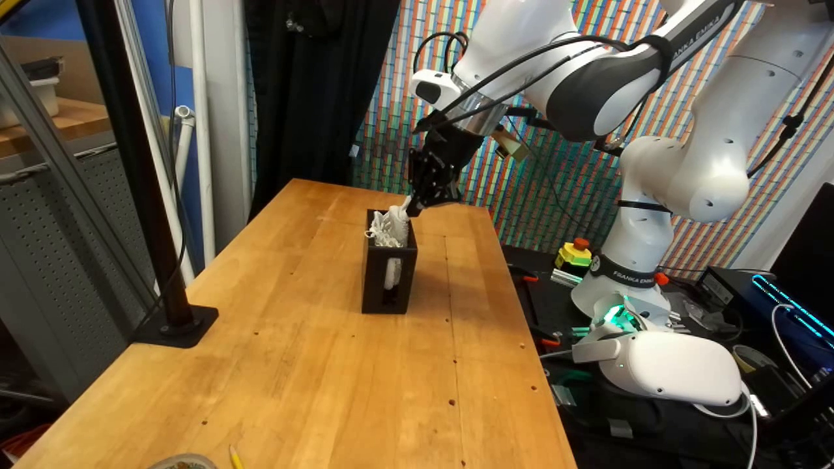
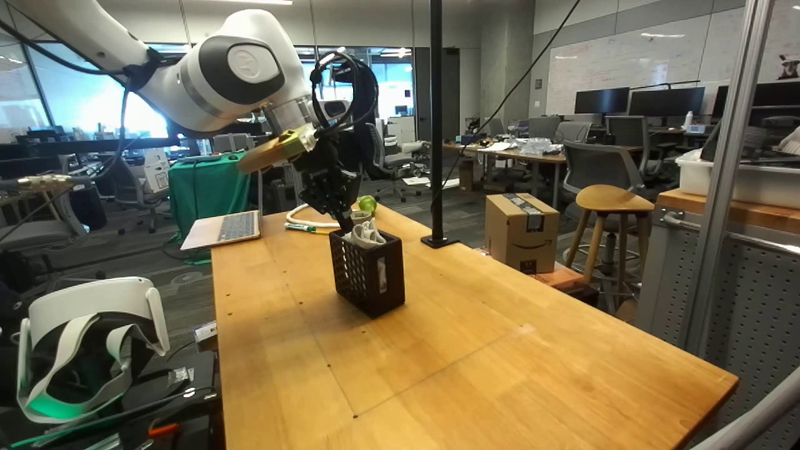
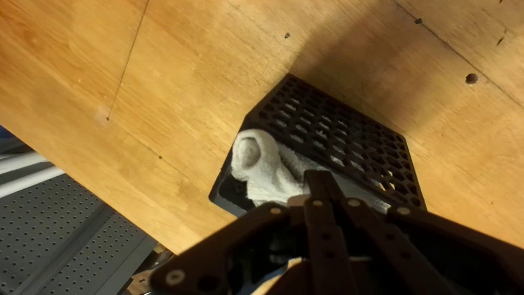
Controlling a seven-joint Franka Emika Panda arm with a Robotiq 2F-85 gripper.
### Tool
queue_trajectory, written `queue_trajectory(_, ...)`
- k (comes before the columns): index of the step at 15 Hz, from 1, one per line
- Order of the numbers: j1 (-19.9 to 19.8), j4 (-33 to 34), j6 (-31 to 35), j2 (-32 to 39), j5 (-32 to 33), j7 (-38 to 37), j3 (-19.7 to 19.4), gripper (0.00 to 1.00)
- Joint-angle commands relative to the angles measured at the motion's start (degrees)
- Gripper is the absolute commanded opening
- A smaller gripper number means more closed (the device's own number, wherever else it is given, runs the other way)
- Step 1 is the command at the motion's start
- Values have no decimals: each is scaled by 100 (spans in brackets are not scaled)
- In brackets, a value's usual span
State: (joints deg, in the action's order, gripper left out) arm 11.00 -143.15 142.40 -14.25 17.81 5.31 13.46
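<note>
The arm [image 2: 244, 65] slants down to the black basket [image 1: 374, 280], claw [image 3: 322, 176] closed, though whether it pinches the white cloth [image 3: 268, 180] is hard to tell.

1. At bottom, the dark hand [image 3: 320, 174], fingers [image 3: 321, 221] together, tips over a black lattice-sided bin [image 3: 335, 139]
2. Rumpled white cloth [image 3: 270, 180] fills part of the bin, its rolled end left of the fingertips
3. Wooden worktop [image 3: 184, 82] beneath, with small holes [image 3: 471, 78]
4. Grey perforated panel [image 3: 49, 213] and white pipes [image 3: 28, 180], lower left
</note>
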Motion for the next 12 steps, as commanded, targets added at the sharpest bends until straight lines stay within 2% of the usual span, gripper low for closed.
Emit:
queue_trajectory(1,-32,89,154,166,214,-127,77,5)
queue_trajectory(12,-131,328,227,562,565,-250,21,5)
